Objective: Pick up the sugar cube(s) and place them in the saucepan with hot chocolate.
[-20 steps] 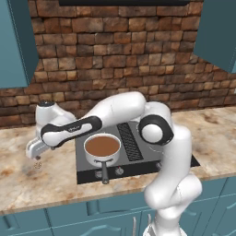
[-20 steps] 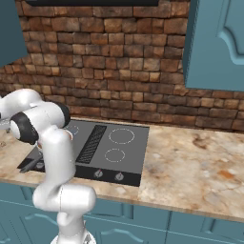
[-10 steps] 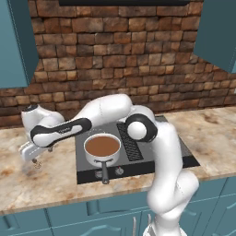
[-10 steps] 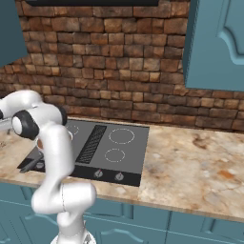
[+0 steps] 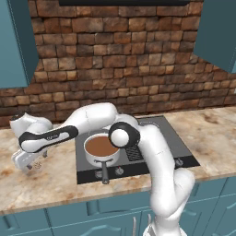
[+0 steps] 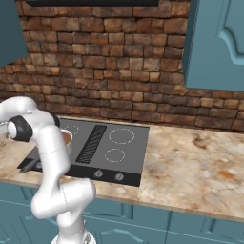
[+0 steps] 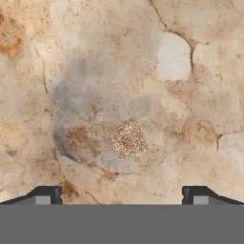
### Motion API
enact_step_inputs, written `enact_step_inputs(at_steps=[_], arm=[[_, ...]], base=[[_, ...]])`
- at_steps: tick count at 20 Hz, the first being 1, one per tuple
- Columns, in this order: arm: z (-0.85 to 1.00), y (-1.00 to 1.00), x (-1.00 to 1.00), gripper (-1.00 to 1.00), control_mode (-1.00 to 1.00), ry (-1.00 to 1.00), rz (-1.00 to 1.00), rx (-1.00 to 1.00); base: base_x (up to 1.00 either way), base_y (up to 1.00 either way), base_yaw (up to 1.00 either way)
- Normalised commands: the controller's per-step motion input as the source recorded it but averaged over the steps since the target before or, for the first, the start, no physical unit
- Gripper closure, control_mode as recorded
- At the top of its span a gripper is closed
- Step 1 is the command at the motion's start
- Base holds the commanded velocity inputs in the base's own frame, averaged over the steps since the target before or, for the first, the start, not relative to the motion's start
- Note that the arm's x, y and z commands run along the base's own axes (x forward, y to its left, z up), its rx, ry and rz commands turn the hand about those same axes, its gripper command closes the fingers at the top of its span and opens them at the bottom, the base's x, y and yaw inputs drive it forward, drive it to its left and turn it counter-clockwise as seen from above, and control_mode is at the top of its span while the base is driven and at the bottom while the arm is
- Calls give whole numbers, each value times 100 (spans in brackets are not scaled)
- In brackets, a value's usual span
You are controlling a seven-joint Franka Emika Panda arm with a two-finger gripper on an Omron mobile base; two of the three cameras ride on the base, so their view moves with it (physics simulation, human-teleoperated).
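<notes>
One sugar cube (image 7: pixel 127 138) lies on the beige marbled desk (image 7: pixel 200 95), seen in the hand view just ahead of the end effector (image 7: pixel 121 194) and roughly centred between its two dark fingertips (image 7: pixel 46 194), a touch toward the right one. The cube is apart from both tips, nothing pinched between them; the tips stand wide apart at the frame's lower corners, so the end effector is fully spread and holds nothing. The cube has a grainy, speckled tan-white top, square in outline and slightly rotated, sitting on a greyish patch of the stone.

From the left base view, the end effector (image 5: pixel 28 162) hangs low over the left part of the desk (image 5: pixel 55 184), with the cube (image 5: pixel 38 164) a faint speck beside it. Further right, on the black glass hob (image 5: pixel 152 152), stands the saucepan with hot chocolate (image 5: pixel 101 148): round, silver metal, smooth brown liquid inside, its long dark straight handle pointing toward the desk's front edge. The saucepan is well apart from the cube. Behind everything rises a rough brick wall (image 5: pixel 124 60).
</notes>
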Motion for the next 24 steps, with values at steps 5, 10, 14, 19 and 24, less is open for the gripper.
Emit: enact_step_inputs(at_steps=[5, 10, 14, 19, 24], arm=[[-36, 12, 13, -100, -100, 0, 0, -6], [-26, 0, 30, -100, -100, 0, 0, 0], [-15, 9, 30, -100, -100, 3, 5, 1], [-19, 2, -1, -100, -100, 9, 1, 0], [-23, -14, -15, -100, -100, 3, 0, 0]], base=[[0, 0, 0], [0, 0, 0], [0, 0, 0], [0, 0, 0], [0, 0, 0]])
